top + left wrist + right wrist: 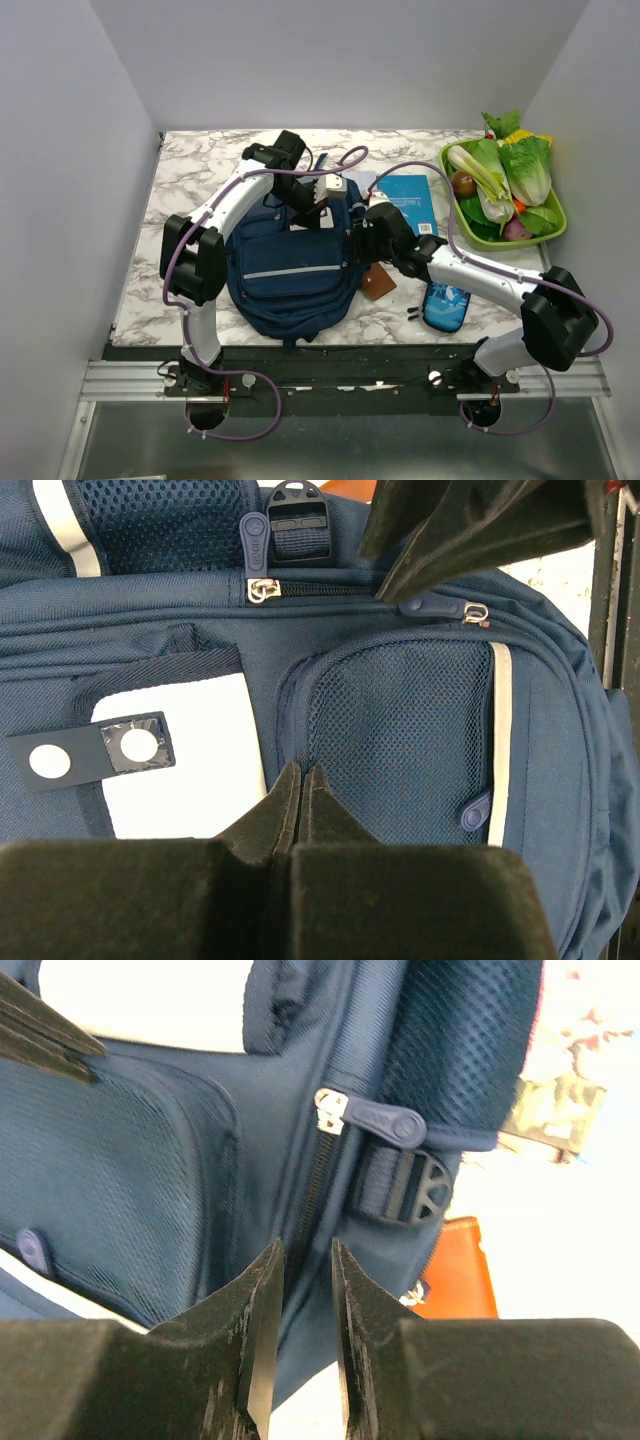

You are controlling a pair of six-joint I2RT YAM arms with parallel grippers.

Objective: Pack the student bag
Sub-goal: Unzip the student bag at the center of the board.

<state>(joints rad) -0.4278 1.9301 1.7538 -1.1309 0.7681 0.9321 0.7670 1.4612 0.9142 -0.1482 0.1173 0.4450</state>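
Black fingers of my right gripper stand a little apart over the zipper of the student bag, holding nothing I can see, my left gripper is pinched shut above its white patch, and only the top view shows the bag lying on the table beside a blue book.

Student bag — top beneath left arm
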